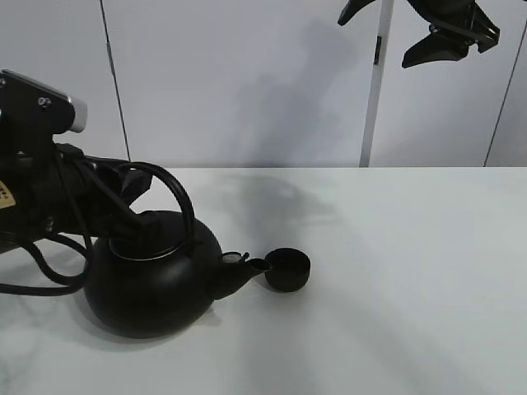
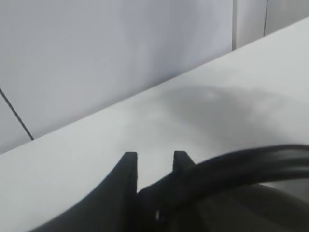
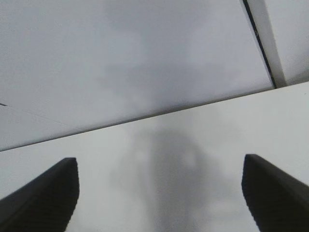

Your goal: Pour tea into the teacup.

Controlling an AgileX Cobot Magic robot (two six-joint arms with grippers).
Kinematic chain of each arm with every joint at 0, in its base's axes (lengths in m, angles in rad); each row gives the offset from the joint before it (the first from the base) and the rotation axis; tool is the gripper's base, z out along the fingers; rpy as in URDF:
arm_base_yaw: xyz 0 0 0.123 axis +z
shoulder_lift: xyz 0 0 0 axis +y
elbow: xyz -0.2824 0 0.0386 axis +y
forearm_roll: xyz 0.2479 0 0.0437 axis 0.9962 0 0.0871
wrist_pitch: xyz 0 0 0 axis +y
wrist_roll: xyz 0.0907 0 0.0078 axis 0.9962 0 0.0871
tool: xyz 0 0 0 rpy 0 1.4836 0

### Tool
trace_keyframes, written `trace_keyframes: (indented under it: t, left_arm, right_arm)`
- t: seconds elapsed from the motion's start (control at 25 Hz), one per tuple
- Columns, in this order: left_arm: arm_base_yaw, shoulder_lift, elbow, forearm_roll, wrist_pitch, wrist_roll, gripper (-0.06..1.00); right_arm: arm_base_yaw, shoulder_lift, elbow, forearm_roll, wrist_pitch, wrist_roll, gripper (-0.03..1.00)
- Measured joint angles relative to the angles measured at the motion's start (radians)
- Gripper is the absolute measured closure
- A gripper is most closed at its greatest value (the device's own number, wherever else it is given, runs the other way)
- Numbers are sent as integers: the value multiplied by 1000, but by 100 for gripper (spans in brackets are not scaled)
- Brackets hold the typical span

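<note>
A big round black teapot (image 1: 152, 284) with an arched handle (image 1: 174, 197) stands at the left of the white table. It stands upright, with its spout (image 1: 247, 267) at the rim of the small, low black teacup (image 1: 287, 269). My left gripper (image 1: 132, 220) is opening at the teapot's handle, which also shows in the left wrist view (image 2: 241, 166) between the fingers (image 2: 128, 171). My right gripper (image 1: 428, 29) hangs high at the top right, open and empty; its fingers (image 3: 46, 195) stand far apart in the right wrist view.
The white table (image 1: 395, 271) stretches to the right of the teacup. A grey wall with a white vertical post (image 1: 375, 90) stands behind it. Black cables (image 1: 37, 263) trail from my left arm at the left edge.
</note>
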State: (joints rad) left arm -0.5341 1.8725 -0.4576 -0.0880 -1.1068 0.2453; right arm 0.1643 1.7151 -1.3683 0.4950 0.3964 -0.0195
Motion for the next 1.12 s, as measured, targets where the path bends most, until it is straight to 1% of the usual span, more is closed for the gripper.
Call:
trace_keyframes:
  t: [0.16, 0.24, 0.52, 0.64, 0.8, 1.12]
  left_arm:
    - [0, -1, 13, 4, -26, -4, 61]
    - [0, -1, 19, 4, -26, -6, 57]
    - [0, -2, 57, 18, -45, -75, 54]
    - [0, -6, 72, 13, -56, -94, 51]
    - [1, -16, 73, 25, -52, -102, 45]
    - [0, -78, 108, 41, -45, -106, 44]
  right_arm:
    - [0, 0, 0, 0, 0, 0, 34]
    - [0, 0, 0, 0, 0, 0, 34]
    - [0, 0, 0, 0, 0, 0, 34]
    - [0, 0, 0, 0, 0, 0, 34]
    - [0, 0, 0, 0, 0, 0, 34]
    - [0, 0, 0, 0, -1, 0, 34]
